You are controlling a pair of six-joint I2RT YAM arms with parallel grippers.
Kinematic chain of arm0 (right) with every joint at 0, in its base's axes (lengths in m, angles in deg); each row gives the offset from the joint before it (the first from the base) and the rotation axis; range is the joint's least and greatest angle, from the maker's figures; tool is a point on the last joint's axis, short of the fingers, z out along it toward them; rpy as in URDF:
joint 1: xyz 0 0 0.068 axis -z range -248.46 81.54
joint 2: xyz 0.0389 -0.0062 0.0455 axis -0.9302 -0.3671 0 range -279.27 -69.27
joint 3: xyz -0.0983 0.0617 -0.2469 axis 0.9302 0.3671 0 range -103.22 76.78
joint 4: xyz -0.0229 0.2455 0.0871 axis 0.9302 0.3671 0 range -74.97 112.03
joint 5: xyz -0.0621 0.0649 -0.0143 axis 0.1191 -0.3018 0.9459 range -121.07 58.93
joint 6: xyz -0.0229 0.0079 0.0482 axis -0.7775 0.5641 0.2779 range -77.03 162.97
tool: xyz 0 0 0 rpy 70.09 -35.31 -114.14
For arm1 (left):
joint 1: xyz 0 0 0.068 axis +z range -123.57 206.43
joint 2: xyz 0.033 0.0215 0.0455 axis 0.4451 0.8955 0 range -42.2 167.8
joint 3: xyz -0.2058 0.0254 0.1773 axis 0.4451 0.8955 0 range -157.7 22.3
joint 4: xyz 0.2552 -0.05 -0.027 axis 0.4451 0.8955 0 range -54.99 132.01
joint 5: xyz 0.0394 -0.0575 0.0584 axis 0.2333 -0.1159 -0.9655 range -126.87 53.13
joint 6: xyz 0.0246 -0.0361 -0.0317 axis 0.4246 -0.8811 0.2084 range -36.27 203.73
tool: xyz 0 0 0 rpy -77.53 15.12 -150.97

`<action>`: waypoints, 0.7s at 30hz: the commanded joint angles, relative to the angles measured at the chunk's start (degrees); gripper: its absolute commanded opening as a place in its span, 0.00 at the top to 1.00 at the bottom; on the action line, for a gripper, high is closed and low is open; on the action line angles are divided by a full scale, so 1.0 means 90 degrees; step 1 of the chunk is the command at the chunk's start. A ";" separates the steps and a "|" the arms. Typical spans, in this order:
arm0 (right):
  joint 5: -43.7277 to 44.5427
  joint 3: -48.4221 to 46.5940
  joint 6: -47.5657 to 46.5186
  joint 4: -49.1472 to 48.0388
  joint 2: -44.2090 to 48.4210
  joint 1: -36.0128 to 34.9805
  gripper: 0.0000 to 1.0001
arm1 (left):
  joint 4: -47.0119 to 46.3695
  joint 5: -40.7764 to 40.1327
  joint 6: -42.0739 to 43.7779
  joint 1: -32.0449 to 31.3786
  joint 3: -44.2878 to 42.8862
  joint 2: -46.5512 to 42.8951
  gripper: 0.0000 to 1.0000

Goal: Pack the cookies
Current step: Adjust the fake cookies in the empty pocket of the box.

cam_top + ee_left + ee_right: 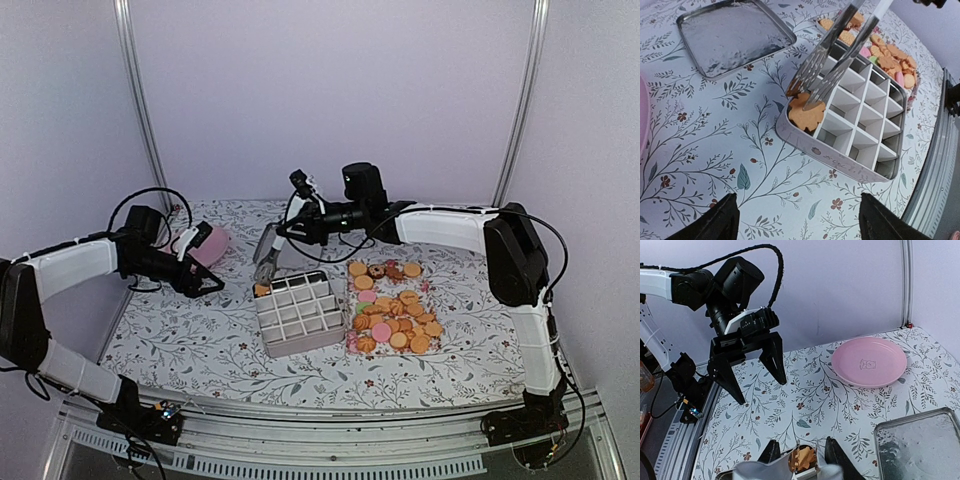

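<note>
The cookies (pixel 395 315) lie heaped on a patterned sheet right of a white divided box (pixel 298 312). My right gripper (pixel 290 228) is shut on metal tongs (pixel 835 55), whose tips reach down into the box's far-left corner cell. One orange cookie (pixel 805 114) lies in that cell with the tong tips on it. Whether it is still pinched I cannot tell. In the right wrist view the same cookie (pixel 802 457) shows between the right gripper's fingers (pixel 832 452). My left gripper (pixel 797 197) hangs open over bare tablecloth just left of the box (pixel 850 160), holding nothing.
A pink plate (pixel 869 362) stands at the back left, behind the left gripper (pixel 762 391). A flat metal tray (pixel 735 35) lies behind the box. The other cells of the box look empty. A metal rail (pixel 935 165) runs along the table's near edge.
</note>
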 commanded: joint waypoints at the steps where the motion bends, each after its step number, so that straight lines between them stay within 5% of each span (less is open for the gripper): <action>1: -0.0306 -0.0162 0.0115 -0.0311 -0.0004 -0.0003 0.71 | 0.0069 0.0005 0.0088 0.0086 0.0017 -0.0105 0.17; 21: -0.0047 0.0593 -0.0003 -0.0475 0.0698 -0.0189 0.76 | -0.0387 -0.0465 -0.0370 -0.0254 -0.0254 0.0941 0.24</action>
